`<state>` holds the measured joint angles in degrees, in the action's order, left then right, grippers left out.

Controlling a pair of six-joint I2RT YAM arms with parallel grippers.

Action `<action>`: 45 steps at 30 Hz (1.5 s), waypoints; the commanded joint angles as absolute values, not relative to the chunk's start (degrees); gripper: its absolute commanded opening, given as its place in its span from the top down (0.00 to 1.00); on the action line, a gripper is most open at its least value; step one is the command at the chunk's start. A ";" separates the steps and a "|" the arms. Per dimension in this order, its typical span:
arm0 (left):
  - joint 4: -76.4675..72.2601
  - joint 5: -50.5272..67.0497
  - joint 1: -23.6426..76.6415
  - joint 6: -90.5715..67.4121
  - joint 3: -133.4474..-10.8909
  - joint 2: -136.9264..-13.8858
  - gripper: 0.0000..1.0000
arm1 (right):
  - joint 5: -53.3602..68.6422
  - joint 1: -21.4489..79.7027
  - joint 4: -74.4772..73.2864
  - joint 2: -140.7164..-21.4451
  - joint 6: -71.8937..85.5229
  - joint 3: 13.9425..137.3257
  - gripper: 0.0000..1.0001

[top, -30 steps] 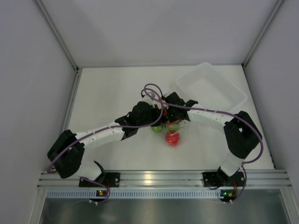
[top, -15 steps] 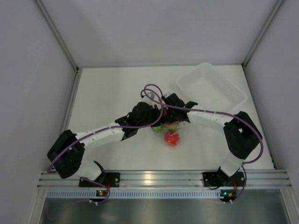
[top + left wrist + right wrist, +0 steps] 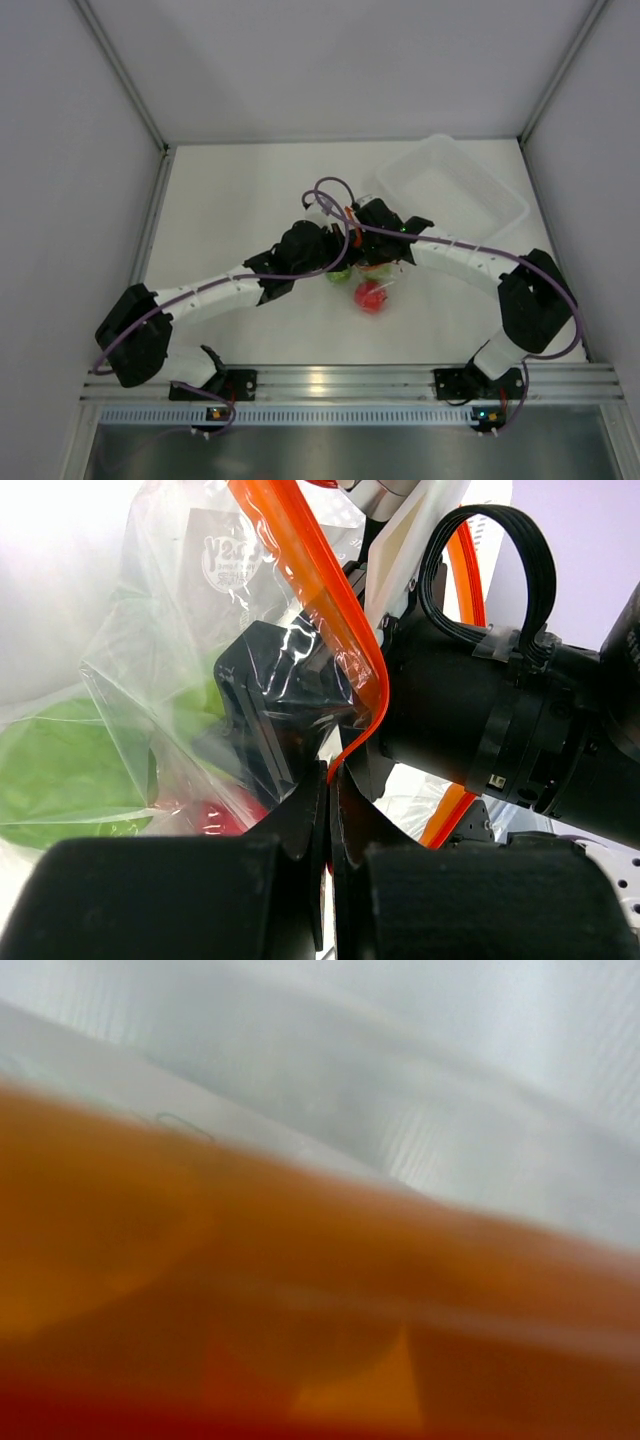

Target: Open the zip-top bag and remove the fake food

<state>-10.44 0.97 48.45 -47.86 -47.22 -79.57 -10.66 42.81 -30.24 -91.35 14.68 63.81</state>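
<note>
- The top external view looks down from above and behind the arms' bases (image 3: pixel 215 385), which lie along its lower edge. It takes in the whole counter (image 3: pixel 230 200), with the zip-top bag (image 3: pixel 370 282) small near mid-frame.
- The left wrist view looks along its own fingers (image 3: pixel 290 830), at its bottom edge, into the bag from very close. Clear film and the zip strip (image 3: pixel 318 590) fill the left and middle, with the right arm's wrist (image 3: pixel 470 720) just right of the bag.
- The right wrist view is too near to focus: an orange band, likely the bag's zip strip, under pale blur.
- The top and left wrist views share the bag and the right arm's wrist beside it.
</note>
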 commanded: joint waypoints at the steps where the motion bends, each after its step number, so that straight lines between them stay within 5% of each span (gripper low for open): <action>1: -9.23 -10.63 47.20 -45.44 -46.49 -81.03 1.00 | -7.38 46.84 -35.24 -84.30 14.06 67.41 0.74; 23: -4.13 -18.90 48.34 -53.70 -41.05 -70.49 1.00 | -22.13 46.06 -38.76 -80.33 16.87 66.00 0.79; 45: -8.44 -17.57 54.84 -53.61 -44.82 -72.43 1.00 | -23.11 50.53 -35.06 -83.14 17.93 71.53 0.80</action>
<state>-7.68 -14.90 52.60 -54.94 -42.24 -74.15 -18.57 48.66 -36.29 -81.80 16.75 66.46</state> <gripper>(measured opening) 0.024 0.667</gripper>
